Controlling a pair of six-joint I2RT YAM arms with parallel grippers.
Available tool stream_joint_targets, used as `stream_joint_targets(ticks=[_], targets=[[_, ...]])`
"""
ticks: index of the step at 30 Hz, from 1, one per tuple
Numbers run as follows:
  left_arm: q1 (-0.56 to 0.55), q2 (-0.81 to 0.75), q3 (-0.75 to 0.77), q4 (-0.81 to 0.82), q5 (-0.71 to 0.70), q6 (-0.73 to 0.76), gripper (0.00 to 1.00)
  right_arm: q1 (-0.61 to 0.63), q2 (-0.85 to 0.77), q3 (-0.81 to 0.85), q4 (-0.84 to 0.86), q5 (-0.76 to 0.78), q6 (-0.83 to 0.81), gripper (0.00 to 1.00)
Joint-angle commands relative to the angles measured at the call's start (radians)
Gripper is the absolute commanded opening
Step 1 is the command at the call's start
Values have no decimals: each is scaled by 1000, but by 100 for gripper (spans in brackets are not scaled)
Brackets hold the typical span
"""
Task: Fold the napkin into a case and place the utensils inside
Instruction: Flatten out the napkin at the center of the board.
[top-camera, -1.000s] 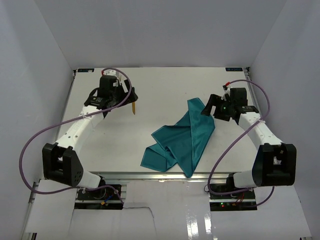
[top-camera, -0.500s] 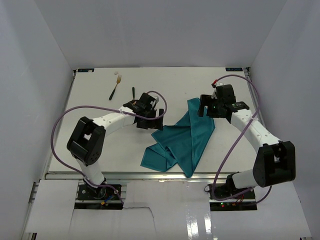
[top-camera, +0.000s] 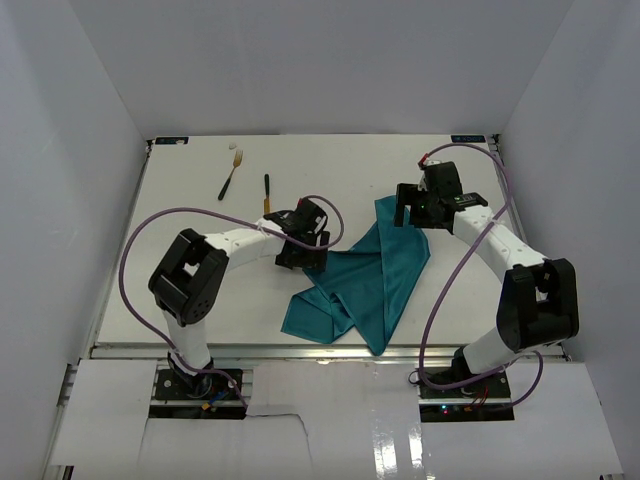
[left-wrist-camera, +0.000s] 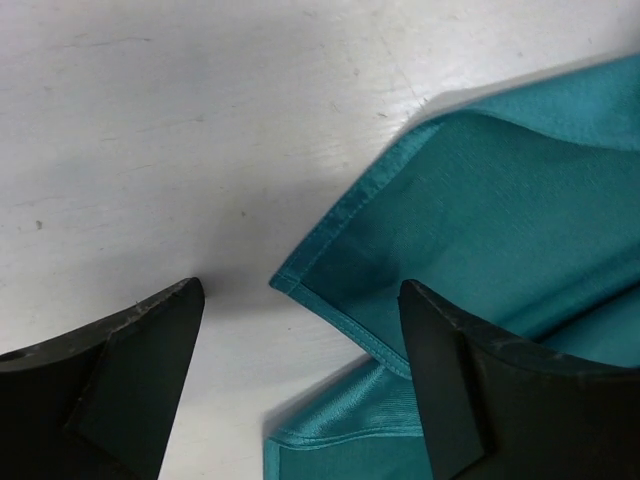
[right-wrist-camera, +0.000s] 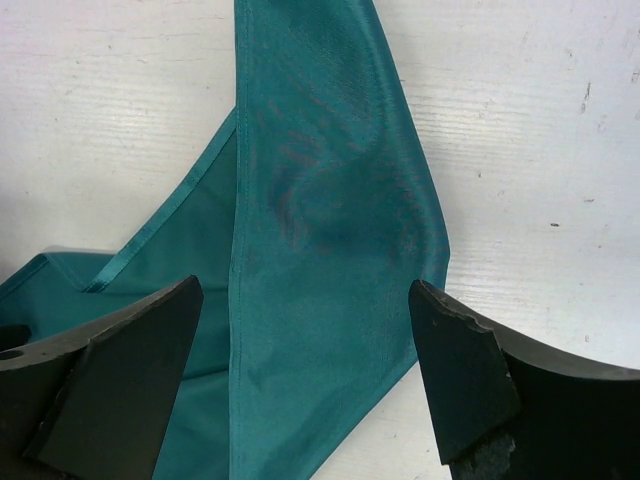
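Crumpled teal napkin (top-camera: 370, 275) mid-table (top-camera: 180, 185), its left corner between the spread fingers of the left gripper (left-wrist-camera: 300, 310), its right part between the wide-apart right gripper (right-wrist-camera: 305, 310) fingers, neither pinching it, fork (top-camera: 231, 173) and knife (top-camera: 266, 193) well apart, far left

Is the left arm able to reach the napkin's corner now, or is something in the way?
Probably yes: the left pincer stands open directly over a corner of the napkin, with only bare table beside it.
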Motion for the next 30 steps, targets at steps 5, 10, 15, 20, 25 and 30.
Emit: stream_joint_targets(ticks=[5, 10, 15, 20, 25, 30], targets=[[-31, 59, 27, -56, -124, -55, 73, 2, 8, 46, 26, 41, -18, 90], [-63, 76, -10, -71, -138, -86, 61, 2, 34, 77, 45, 64, 0, 90], [-81, 108, -16, -78, -127, -118, 44, 2, 88, 126, 53, 79, 26, 90], [-84, 133, -16, -78, -130, -134, 1, 2, 161, 178, 107, 61, 36, 90], [-84, 97, -7, -81, -196, -154, 0, 2, 302, 322, 119, 43, 0, 92], [-84, 9, 8, -79, -283, -177, 0, 7, 533, 568, -1, 35, -20, 95]])
